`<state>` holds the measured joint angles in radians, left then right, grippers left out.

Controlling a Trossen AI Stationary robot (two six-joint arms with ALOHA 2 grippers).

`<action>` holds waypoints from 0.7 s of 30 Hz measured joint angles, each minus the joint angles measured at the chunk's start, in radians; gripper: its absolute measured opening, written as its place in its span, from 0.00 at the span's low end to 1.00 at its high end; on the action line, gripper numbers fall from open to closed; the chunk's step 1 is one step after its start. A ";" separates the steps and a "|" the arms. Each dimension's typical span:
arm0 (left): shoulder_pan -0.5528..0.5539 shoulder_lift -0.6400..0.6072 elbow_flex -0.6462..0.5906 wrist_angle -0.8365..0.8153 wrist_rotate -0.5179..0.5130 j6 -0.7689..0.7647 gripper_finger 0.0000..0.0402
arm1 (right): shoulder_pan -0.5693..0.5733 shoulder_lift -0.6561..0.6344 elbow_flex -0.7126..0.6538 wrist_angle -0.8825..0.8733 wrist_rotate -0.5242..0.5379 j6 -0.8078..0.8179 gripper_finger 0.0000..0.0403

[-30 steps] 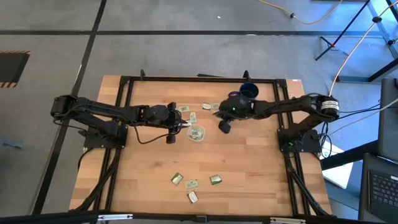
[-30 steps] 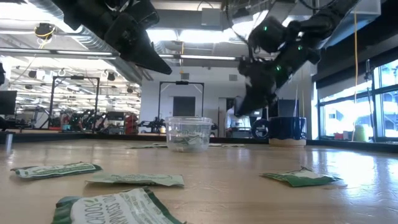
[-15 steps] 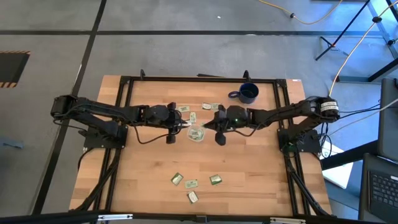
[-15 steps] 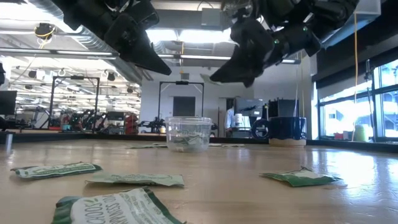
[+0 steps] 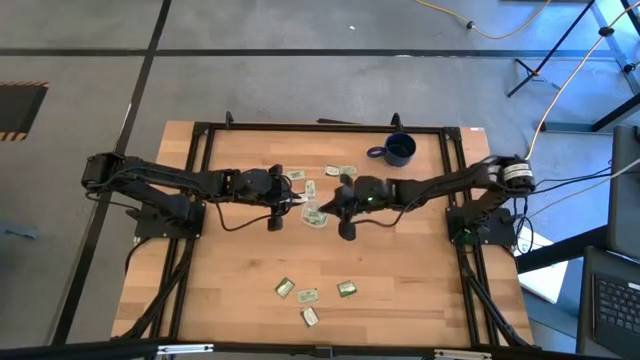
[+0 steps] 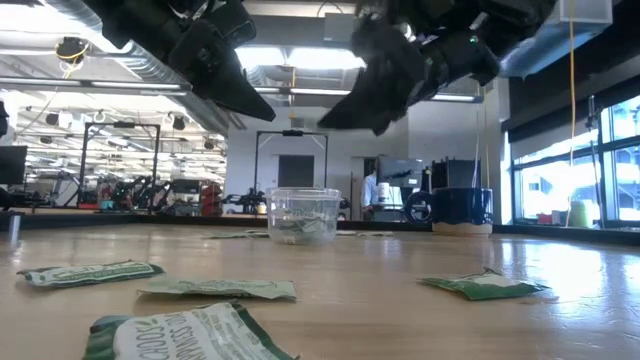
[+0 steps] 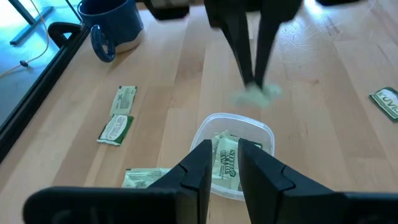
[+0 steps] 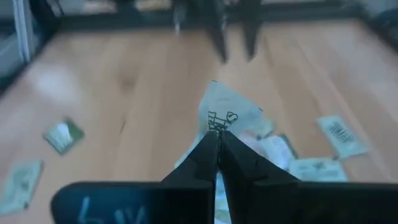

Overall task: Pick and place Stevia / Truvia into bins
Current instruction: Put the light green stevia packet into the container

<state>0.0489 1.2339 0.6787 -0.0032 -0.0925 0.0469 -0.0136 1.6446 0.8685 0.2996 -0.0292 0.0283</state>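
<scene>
bench (image 5: 400,270) of pale wood carries everything here, with both dark arms reaching in toward its middle from opposite sides. left arm stretches in level from its own side, and its pincer (image 5: 296,199) hangs just beside the cup (image 5: 316,215), fingers (image 7: 200,163) a little apart and holding nothing, looking down into the cup. right arm stretches across from the other side, wrist dipped, its pincer (image 5: 330,207) at the cup's edge and clamped on a sachet (image 8: 225,111), which sticks out past the closed fingertips in the right wrist view.

step in hand, as i judge it, is the drop: the sachet is carried to the cup and not yet let go. next move calls for the tip to sit squarely over the opening, then for the fingers to part so the sachet falls inside and not on the rim. the left pincer is close by, so the two want to keep clear of each other.

cup is clear plastic, already with a few sachets in it. blue mug (image 5: 399,149) stands well apart, toward the far edge.

loose sachets lie around: some just behind the cup (image 5: 341,171), and a cluster of four near the front edge (image 5: 347,289).
</scene>
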 joint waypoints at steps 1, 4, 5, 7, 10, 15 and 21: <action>0.000 0.000 0.000 0.000 0.000 0.000 0.18 | 0.001 0.021 0.021 -0.036 0.000 -0.008 0.04; 0.000 0.000 0.000 0.000 0.000 0.000 0.18 | 0.002 0.068 0.079 -0.122 0.001 -0.008 0.04; 0.000 0.000 0.000 0.000 0.000 0.000 0.18 | 0.002 0.079 0.093 -0.142 0.001 -0.007 0.04; -0.001 0.000 0.000 0.000 0.000 0.000 0.18 | 0.000 0.103 0.114 -0.165 0.002 -0.007 0.04; -0.001 0.000 0.000 0.000 0.000 0.000 0.18 | 0.001 0.131 0.128 -0.173 0.002 -0.007 0.04; -0.001 0.000 0.000 -0.001 0.000 0.000 0.18 | -0.002 0.164 0.133 -0.169 0.001 -0.007 0.04; -0.001 0.000 0.000 -0.001 0.000 0.000 0.18 | -0.005 0.173 0.133 -0.171 0.002 -0.007 0.04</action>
<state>0.0479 1.2339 0.6788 -0.0044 -0.0921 0.0467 -0.0191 1.8172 1.0012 0.1287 -0.0273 0.0212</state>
